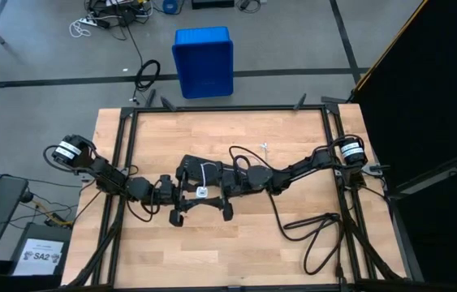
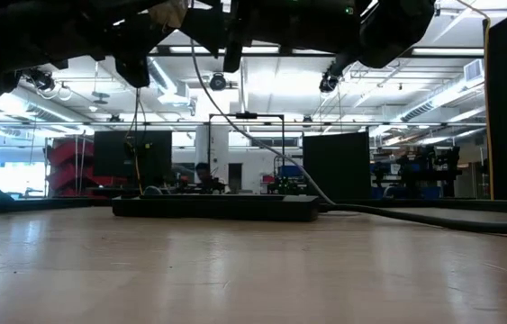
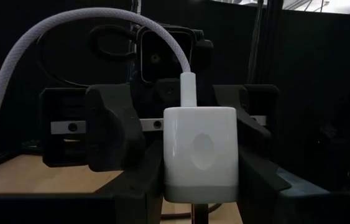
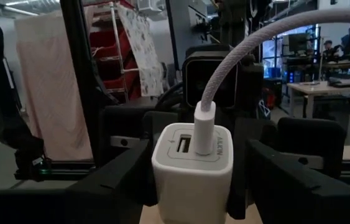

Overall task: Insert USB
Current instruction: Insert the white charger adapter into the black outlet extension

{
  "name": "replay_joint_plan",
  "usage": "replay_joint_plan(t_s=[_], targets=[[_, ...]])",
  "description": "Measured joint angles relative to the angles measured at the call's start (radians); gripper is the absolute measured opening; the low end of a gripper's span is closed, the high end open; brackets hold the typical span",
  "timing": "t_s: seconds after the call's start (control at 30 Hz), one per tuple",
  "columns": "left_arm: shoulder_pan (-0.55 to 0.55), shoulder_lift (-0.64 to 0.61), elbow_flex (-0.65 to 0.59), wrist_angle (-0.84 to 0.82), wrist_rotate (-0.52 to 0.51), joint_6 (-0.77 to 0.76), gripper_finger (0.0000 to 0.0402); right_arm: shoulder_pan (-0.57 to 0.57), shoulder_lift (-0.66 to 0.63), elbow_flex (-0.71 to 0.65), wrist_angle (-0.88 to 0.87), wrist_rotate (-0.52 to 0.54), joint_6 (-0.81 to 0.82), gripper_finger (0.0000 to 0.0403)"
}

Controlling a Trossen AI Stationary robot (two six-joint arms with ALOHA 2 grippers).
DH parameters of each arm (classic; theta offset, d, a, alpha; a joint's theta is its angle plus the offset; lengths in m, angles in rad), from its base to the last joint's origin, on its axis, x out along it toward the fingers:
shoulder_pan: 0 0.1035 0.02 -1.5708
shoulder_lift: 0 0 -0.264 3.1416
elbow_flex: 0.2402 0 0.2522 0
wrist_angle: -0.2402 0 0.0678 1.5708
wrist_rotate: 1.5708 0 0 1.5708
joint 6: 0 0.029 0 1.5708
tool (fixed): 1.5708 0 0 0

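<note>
A white charger block hangs over the table's middle between both grippers. The white braided USB cable arches up from it, and its plug sits in one of the two ports on the block's top face. The cable's other end lies on the table farther back. My left gripper is shut on the block. My right gripper faces it from the right and is open. Its fingers stand on either side of the block, with a narrow gap at one side. A black power strip lies flat below. My left gripper pinches the charger block by its two narrow side faces, low on the block, between its two fingers. The fingers come level from the table's left. The block stands upright in the hold, port face up, with the cable leaving its top, clear of the table.
The power strip's thick black cord loops over the table's right half and shows in the low view. A blue bin stands on the floor beyond the far edge. Bare wood lies along the near edge.
</note>
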Motion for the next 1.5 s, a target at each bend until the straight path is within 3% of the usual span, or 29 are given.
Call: replay_joint_plan(t_s=[0.47,0.83,1.23,1.5], targets=[[0.000,0.005,-0.002,-0.046,0.026,-0.001,0.0126,-0.008,0.000,0.003,0.013,-0.056,0.084,0.0212],[0.000,0.004,-0.003,-0.023,0.017,-0.002,0.0126,-0.009,-0.003,0.004,-0.034,-0.054,0.042,0.0162],[0.000,0.004,-0.003,-0.013,0.015,0.000,0.0126,-0.016,-0.004,0.004,-0.069,-0.054,0.042,0.0189],[0.000,0.004,-0.004,-0.011,0.008,-0.011,0.0126,-0.016,-0.006,0.003,-0.080,-0.050,0.023,0.0144]])
